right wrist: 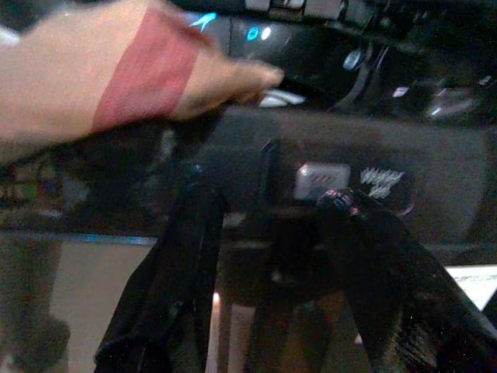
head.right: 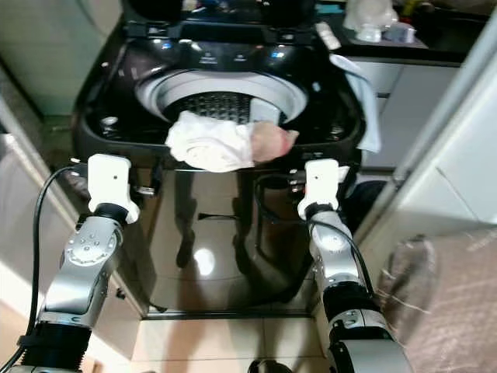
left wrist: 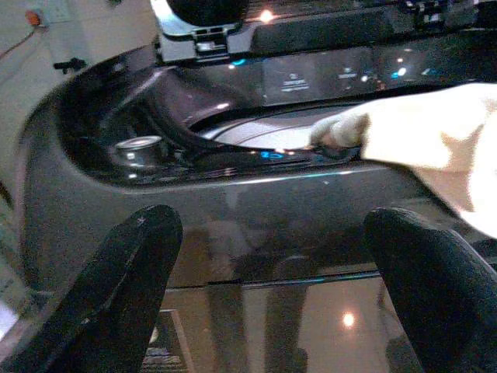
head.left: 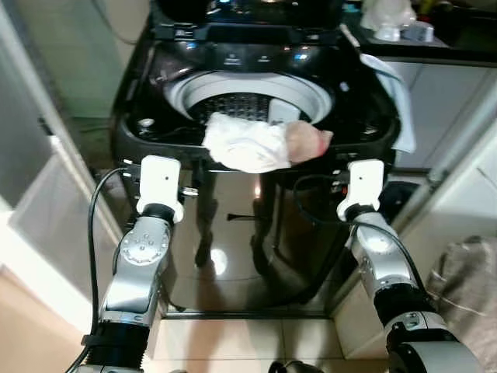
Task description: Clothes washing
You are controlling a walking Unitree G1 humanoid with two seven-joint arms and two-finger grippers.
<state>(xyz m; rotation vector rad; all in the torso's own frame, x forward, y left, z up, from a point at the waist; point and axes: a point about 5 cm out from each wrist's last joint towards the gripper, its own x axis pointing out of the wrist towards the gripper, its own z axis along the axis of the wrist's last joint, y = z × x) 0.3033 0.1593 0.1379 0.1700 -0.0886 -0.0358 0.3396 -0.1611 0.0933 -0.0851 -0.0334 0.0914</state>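
A black top-loading washing machine point(head.left: 256, 58) stands before me with its lid up and its drum point(head.left: 248, 101) exposed. A bundled white garment point(head.left: 245, 144) and a pink one point(head.left: 311, 141) lie over the front rim, half hanging outside. Both arms reach toward the machine's glossy front, below that rim. My left gripper point(left wrist: 272, 233) is open with its fingers wide apart, and the white garment point(left wrist: 435, 132) lies above it and off to one side. My right gripper point(right wrist: 272, 198) is open just under the pink garment point(right wrist: 101, 78). Neither gripper touches the clothes.
A pale towel point(head.left: 400, 101) hangs over the machine's right side. A dark counter point(head.left: 404, 23) with small items is at the back right. Grey fabric point(head.left: 466, 280) lies low on the right. A light wall panel point(head.left: 46, 202) closes in the left.
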